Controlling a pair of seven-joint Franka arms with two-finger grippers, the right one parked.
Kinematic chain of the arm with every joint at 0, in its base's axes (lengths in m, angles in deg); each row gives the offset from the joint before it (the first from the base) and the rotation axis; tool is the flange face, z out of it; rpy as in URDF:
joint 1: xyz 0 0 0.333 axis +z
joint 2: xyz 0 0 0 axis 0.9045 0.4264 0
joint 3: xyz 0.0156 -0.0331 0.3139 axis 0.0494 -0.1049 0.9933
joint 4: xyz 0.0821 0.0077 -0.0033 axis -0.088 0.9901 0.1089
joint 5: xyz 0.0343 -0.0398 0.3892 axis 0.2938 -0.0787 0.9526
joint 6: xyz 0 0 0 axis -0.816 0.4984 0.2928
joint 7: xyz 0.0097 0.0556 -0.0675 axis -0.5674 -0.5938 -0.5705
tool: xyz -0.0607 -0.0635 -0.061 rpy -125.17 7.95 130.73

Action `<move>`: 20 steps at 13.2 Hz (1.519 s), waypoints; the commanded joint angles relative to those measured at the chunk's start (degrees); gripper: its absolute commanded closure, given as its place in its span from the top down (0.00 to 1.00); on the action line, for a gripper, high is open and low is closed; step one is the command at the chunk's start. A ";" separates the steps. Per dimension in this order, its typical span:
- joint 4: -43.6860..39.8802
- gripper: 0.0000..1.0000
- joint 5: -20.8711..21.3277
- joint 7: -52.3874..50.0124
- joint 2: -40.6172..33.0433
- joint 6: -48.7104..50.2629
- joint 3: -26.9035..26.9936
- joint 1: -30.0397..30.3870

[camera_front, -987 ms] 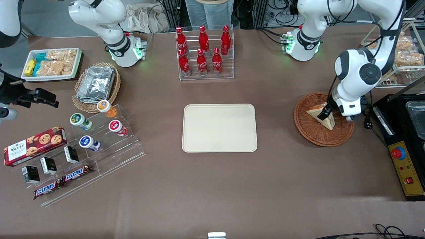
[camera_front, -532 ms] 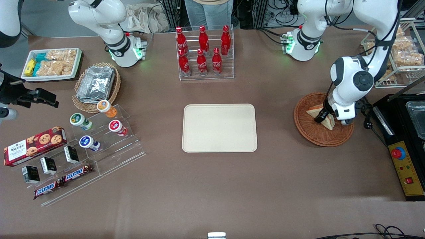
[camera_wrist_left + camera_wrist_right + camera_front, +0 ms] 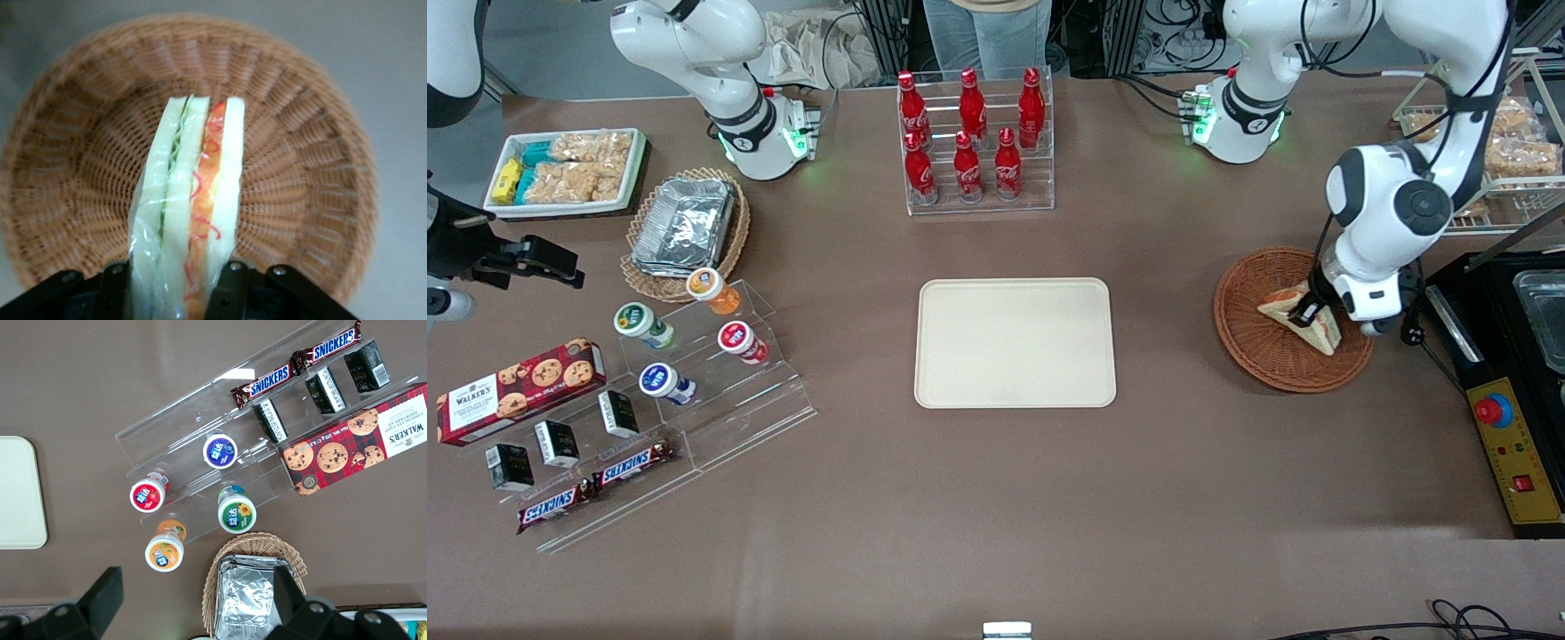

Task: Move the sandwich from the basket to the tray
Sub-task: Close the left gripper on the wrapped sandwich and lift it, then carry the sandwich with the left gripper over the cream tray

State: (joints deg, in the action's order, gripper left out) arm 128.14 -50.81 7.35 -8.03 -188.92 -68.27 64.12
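The brown table (image 3: 996, 498) carried everything. At its middle lay the flat cream-beige rectangular plastic tray (image 3: 1015, 343) with rounded corners and a low rim, nothing on it. Well apart from the tray, toward the working arm's end of the table, sat the round, shallow, reddish-brown woven wicker basket (image 3: 1263, 356) (image 3: 80, 153). Just beside the basket, further toward that end, stood a black box with a yellow control panel (image 3: 1516, 458) bearing a red button.

Farther from the front camera than the tray stood a clear acrylic rack of red cola bottles (image 3: 971, 142). Toward the parked arm's end were a clear stepped display stand (image 3: 694, 418) with small cups and chocolate bars, and a lighter tan wicker basket holding foil containers (image 3: 685, 227).

The left arm's gripper (image 3: 1309, 311) (image 3: 173, 283) was over the reddish-brown basket, its black fingers (image 3: 227, 287) closed against both flat sides of the small triangular sandwich (image 3: 1303, 318) (image 3: 193, 200) of pale white bread, wrapped in clear film, with red-orange and green filling along its edge. The sandwich was above the basket's woven floor, within its rim; whether it touched the weave could not be told.
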 commanded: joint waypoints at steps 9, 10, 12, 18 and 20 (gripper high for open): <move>-32.85 0.00 -3.40 11.89 -1.27 33.01 -3.89 -24.73; -32.85 0.00 -5.40 14.77 0.83 31.78 -3.89 -27.29; -32.50 0.00 -6.83 16.82 6.35 29.23 -3.89 -30.46; -26.70 0.00 -6.91 16.56 21.39 11.22 -4.16 -33.90; -26.61 0.00 -6.91 16.56 24.83 7.35 -4.16 -34.25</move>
State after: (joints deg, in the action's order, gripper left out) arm 102.19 -56.98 23.07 14.79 -179.47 -73.17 30.94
